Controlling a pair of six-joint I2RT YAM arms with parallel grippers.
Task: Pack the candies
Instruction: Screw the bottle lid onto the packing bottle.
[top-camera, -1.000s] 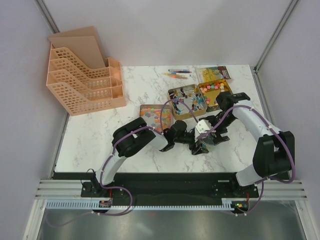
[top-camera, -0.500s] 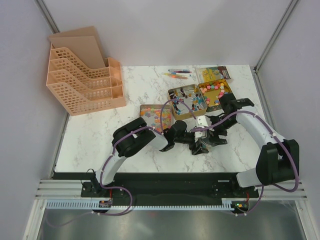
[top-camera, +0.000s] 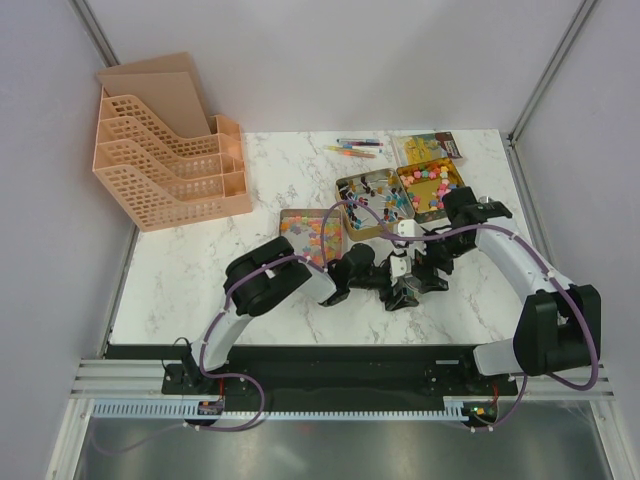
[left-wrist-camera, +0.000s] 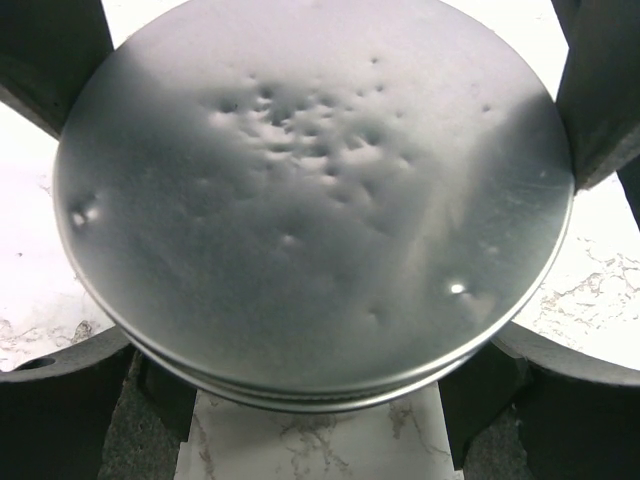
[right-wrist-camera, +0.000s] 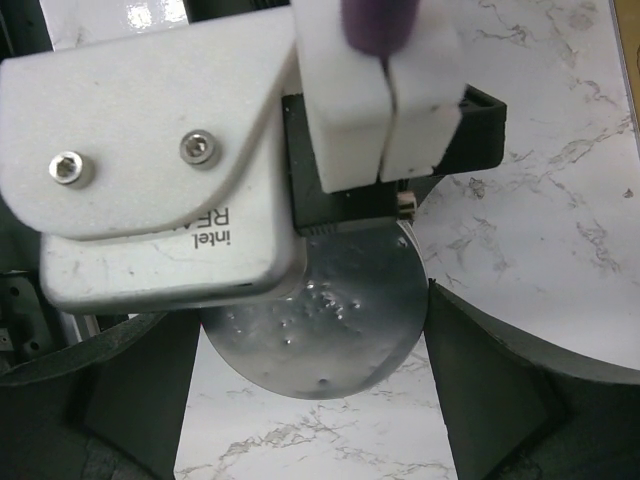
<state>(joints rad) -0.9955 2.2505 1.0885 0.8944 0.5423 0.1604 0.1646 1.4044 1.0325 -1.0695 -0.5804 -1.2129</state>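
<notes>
The candies lie in three open tins: a square tin (top-camera: 310, 232), a middle tin (top-camera: 375, 198) holding darker wrapped ones, and a right tin (top-camera: 430, 183) of bright lumps. My left gripper (top-camera: 403, 292) is low over the table in front of them, shut on a round silver tin (left-wrist-camera: 310, 190) that fills the left wrist view; its contents are hidden. My right gripper (top-camera: 417, 270) is just above it, shut on the top of the same round tin (right-wrist-camera: 320, 330). The left wrist's white camera housing (right-wrist-camera: 160, 150) blocks much of the right wrist view.
A patterned tin lid (top-camera: 432, 147) and thin coloured pens (top-camera: 355, 149) lie at the back. A peach stacked file rack (top-camera: 165, 150) stands at the back left. The table's right edge (top-camera: 520, 200) is close to the right arm.
The right arm has shifted: its gripper turned in place over the left gripper and its elbow swung slightly right. The left gripper stayed put with the round tin.
</notes>
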